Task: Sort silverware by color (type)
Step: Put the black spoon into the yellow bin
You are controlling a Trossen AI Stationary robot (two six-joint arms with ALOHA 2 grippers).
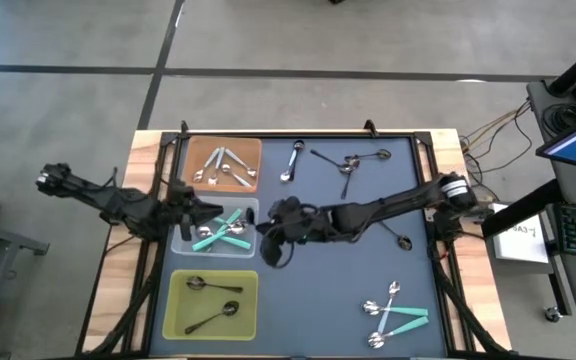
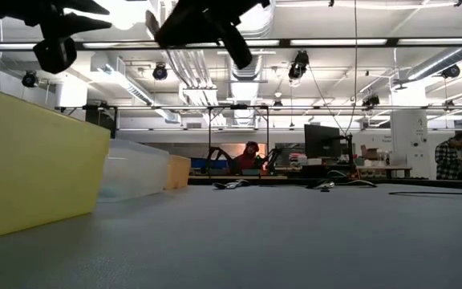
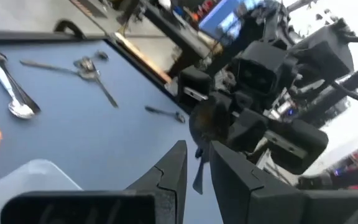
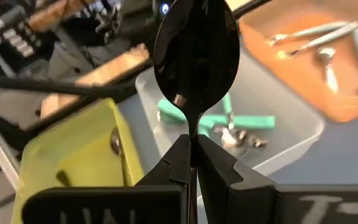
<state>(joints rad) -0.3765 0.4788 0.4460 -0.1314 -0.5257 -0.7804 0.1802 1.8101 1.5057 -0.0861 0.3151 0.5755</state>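
Observation:
My right gripper [image 1: 272,238] hovers just right of the clear tray [image 1: 190,246], shut on a dark spoon [image 4: 196,56]. My left gripper [image 1: 215,210] hangs open over that tray and touches nothing; its wrist view looks between the fingers [image 3: 197,152] at the right gripper. The clear tray holds teal-handled spoons [image 1: 223,228]. Shiny spoons [image 1: 220,166] lie in the orange tray [image 1: 252,150], and dark spoons [image 1: 211,300] in the yellow-green tray [image 1: 175,318]. Loose on the mat lie a shiny spoon [image 1: 290,160], dark spoons [image 1: 349,162], another dark spoon [image 1: 404,241], and a shiny and teal group [image 1: 392,311]. My right gripper pinches the dark spoon at its neck [image 4: 193,132], just below the bowl, between the two fingertips. The bowl [image 4: 196,56] sticks out past the fingers. The spoon is lifted clear above the trays; the fingers hide its handle in the right wrist view.
The three trays stand in a column along the mat's left side, orange far, clear in the middle, yellow-green near. Both arms meet over the clear tray. Bare mat [image 1: 318,300] lies between the trays and the near-right group. Monitors and cables sit beyond the table's right edge.

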